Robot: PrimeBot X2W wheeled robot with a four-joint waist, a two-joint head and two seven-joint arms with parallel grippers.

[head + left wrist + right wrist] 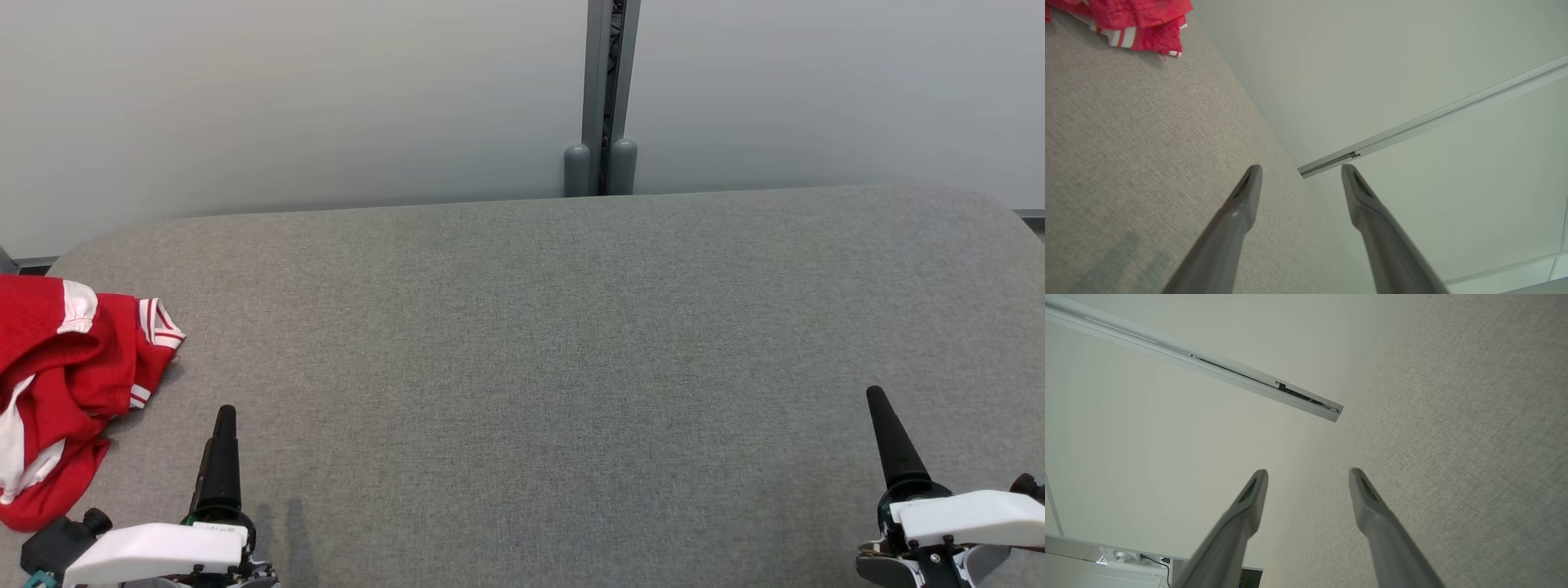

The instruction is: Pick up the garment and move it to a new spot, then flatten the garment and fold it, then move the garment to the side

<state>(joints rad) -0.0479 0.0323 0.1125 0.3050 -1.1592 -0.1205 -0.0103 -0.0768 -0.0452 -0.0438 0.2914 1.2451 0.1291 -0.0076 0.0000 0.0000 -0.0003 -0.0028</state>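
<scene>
The red garment [65, 384] with white stripes lay crumpled at the far left edge of the grey fabric-covered surface [531, 343], just to the left of the left claw [1301, 170] and a little beyond its fingertips, not touching it. That claw hung released, its two dark fingers [1241, 204] spread apart with nothing between them. Well off to its right, across the wide cloth surface, the right claw [1308, 473] was likewise released, its tips parted and holding nothing, pointing toward the pale wall panel [816, 90], far from the garment.
</scene>
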